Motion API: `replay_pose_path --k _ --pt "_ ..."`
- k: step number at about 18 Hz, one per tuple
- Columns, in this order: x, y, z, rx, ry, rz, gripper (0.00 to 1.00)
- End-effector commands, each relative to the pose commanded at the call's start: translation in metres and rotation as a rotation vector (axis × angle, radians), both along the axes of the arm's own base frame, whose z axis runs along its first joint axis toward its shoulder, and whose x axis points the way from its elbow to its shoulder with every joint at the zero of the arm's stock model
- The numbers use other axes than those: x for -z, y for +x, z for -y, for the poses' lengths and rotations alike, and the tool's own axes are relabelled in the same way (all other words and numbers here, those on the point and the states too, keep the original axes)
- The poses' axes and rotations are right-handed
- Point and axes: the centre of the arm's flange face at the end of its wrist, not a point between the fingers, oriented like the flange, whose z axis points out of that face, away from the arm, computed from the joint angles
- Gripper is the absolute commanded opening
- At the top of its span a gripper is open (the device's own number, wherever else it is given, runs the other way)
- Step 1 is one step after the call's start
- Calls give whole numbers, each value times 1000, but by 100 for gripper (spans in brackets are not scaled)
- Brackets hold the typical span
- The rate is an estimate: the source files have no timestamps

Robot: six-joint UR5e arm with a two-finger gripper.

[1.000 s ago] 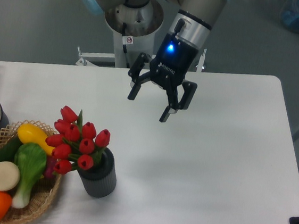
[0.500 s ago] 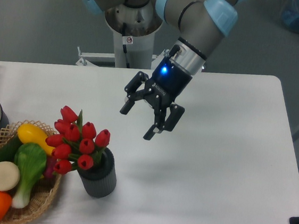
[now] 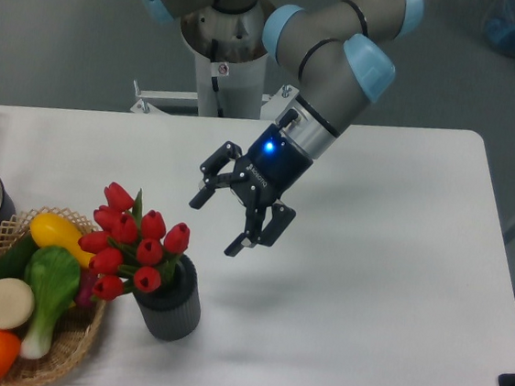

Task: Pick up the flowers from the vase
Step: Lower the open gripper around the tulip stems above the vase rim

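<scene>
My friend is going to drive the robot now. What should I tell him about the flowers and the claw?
Gripper: open, holding nothing, tilted down toward the left, in the air up and to the right of the flowers.
Flowers: red tulips, in the vase, leaning left toward the wicker basket of toy vegetables.
Vase: dark grey ribbed cup standing upright on the white table, right beside the basket.
Done: nothing grabbed yet; the gripper is only near the bunch.
Left: bring the open fingers around the tulips, close, and lift them out of the vase. Going gently may help keep the vase from tipping.
</scene>
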Motion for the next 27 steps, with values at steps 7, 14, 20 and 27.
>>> replay_pose_path --k 7,14,20,27 --pt "21 6 -14 33 33 82 100" --pt "38 13 -28 63 27 111 100" --pt "38 18 -34 77 39 122 100" --pt "43 21 -41 92 38 131 100"
